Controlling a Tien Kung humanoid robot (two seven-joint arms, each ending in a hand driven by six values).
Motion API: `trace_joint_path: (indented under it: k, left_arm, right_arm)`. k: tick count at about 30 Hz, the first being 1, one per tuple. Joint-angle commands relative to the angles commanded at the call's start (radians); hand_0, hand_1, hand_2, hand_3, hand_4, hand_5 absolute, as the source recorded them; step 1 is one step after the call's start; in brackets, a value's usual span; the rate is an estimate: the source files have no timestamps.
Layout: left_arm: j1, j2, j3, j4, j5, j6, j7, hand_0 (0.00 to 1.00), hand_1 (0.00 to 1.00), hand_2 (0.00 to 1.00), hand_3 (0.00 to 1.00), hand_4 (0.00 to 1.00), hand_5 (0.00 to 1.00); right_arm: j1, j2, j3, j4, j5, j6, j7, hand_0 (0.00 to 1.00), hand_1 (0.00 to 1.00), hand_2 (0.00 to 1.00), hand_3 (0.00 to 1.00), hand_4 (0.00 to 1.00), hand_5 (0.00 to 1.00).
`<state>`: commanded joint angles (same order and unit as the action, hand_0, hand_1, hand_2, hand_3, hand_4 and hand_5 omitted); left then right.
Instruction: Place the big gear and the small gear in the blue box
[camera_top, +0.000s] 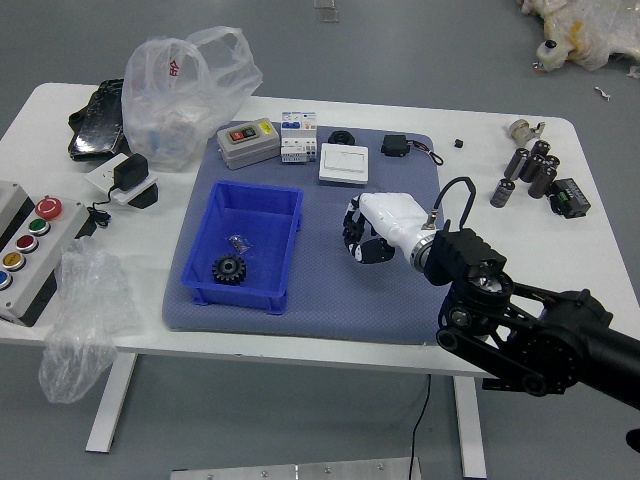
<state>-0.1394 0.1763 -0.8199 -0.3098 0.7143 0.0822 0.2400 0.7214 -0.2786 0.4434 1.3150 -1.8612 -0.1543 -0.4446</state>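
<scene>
The robot's right hand holds the small gear over the grey-blue mat, to the right of the blue box.
Nearest, a crumpled clear bag droops over the tabletop edge at left, and the black arm reaches in from the lower right; the big gear lies in the near end of the box, a small clear packet just beyond it. The fingers are curled together, clamped on the small gear, which is outside the box and partly hidden by them. Left of the mat stands a panel with coloured buttons. Farther off, black cylinders stand at right; toward the mat's far edge sit a white square case and a grey device, with a large clear bag to their left.
</scene>
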Motion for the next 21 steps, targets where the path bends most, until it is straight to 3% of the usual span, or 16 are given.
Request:
trace_joint_path:
  k: [11, 12, 13, 18, 19, 21]
  left_arm:
    - [-0.002, 0.003, -0.013, -0.003, 0.018, -0.002, 0.011, 0.657, 0.588, 0.588, 0.734, 0.741, 0.609]
    - [-0.001, 0.004, -0.014, -0.004, 0.019, -0.002, 0.012, 0.657, 0.588, 0.588, 0.734, 0.741, 0.609]
    - [-0.001, 0.004, -0.016, -0.004, 0.022, -0.002, 0.014, 0.656, 0.589, 0.588, 0.734, 0.741, 0.610]
    - [-0.003, 0.007, -0.027, -0.005, 0.036, -0.003, 0.021, 0.656, 0.589, 0.588, 0.734, 0.741, 0.610]
    - [-0.005, 0.007, -0.028, -0.005, 0.039, -0.004, 0.021, 0.657, 0.587, 0.588, 0.734, 0.741, 0.611]
    - [-0.008, 0.007, -0.030, -0.005, 0.043, -0.004, 0.021, 0.657, 0.587, 0.588, 0.734, 0.741, 0.611]
  right_arm:
    - [0.220, 0.127, -0.202, -0.064, -0.018, -0.093, 0.106, 0.305, 0.454, 0.382, 0.464, 0.211, 0.002]
    - [0.232, 0.133, -0.213, -0.065, -0.014, -0.093, 0.117, 0.305, 0.454, 0.382, 0.464, 0.211, 0.002]
    - [0.244, 0.139, -0.226, -0.067, -0.008, -0.090, 0.129, 0.438, 0.511, 0.450, 0.496, 0.285, 0.002]
    - [0.281, 0.174, -0.292, -0.093, 0.034, -0.050, 0.166, 0.438, 0.511, 0.450, 0.496, 0.285, 0.002]
    - [0.282, 0.181, -0.303, -0.101, 0.043, -0.041, 0.169, 0.555, 0.621, 0.599, 0.584, 0.295, 0.002]
    - [0.281, 0.190, -0.314, -0.113, 0.060, -0.031, 0.174, 0.555, 0.621, 0.599, 0.584, 0.295, 0.002]
